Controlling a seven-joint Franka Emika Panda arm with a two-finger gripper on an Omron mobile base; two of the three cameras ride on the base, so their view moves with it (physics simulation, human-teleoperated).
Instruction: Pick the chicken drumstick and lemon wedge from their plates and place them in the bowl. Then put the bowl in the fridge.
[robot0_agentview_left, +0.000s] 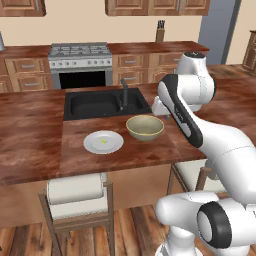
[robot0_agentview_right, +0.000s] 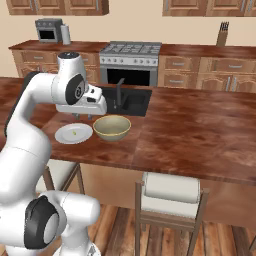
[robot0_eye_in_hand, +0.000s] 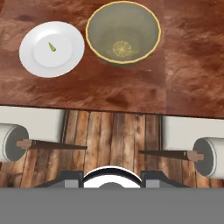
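Note:
The tiny yellow-green lemon wedge (robot0_eye_in_hand: 52, 47) lies in the middle of a white plate (robot0_agentview_left: 90, 145) on the island counter. Right beside that plate stands the olive-tan bowl (robot0_agentview_left: 145, 127), upright, with a faint round yellow mark on its floor and nothing else inside. My gripper (robot0_agentview_right: 83, 116) hangs high up on my side of the plate and bowl, its two short dark fingertips apart with nothing between them. The chicken drumstick is out of view. A tall grey panel (robot0_agentview_left: 216, 25) at the back right may be the fridge; I cannot tell.
A black sink (robot0_agentview_left: 95, 104) with a dark faucet (robot0_agentview_left: 124, 94) sits just behind the plate and bowl. Two padded stools (robot0_agentview_left: 77, 195) stand under the counter's near edge. The stove (robot0_agentview_left: 80, 60) and wooden cabinets line the back wall.

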